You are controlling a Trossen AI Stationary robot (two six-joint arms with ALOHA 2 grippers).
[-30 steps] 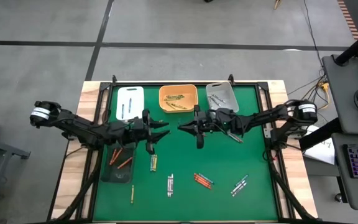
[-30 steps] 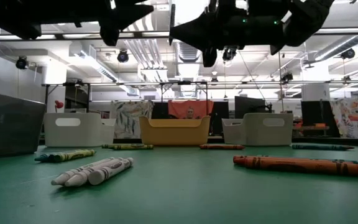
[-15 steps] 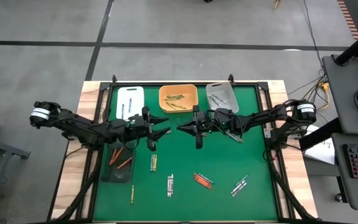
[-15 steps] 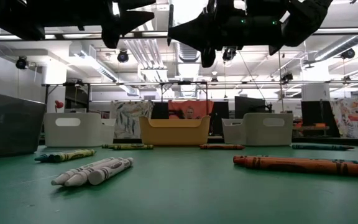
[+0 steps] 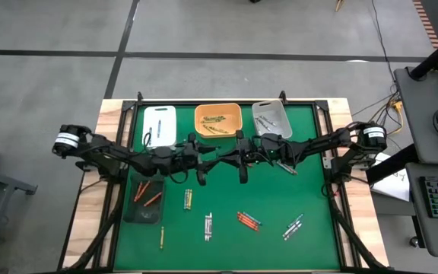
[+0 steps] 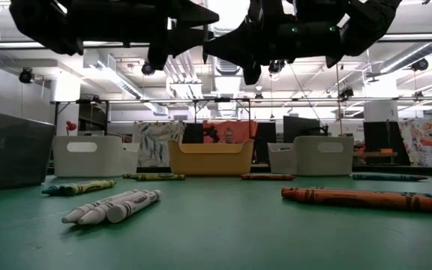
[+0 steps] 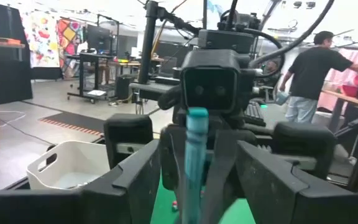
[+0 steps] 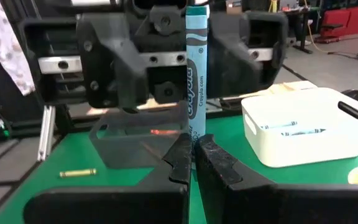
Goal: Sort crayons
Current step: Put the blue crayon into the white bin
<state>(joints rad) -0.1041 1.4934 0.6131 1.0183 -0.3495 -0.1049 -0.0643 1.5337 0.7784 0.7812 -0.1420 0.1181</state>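
Above the green counter [image 5: 280,190], your right pincer [image 8: 191,155] clenches the blue crayon [image 8: 196,74] upright; your left pincer [image 7: 191,162] faces it, part open. Centre those fingers around the crayon before you close, then release the right

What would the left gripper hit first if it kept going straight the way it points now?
Most likely the blue crayon held upright in the shut right gripper, which faces it. The open left gripper has its fingers either side of that crayon; the exact gap is unclear.

Grey concrete floor [image 5: 242,30], ceiling lights [image 6: 88,71]
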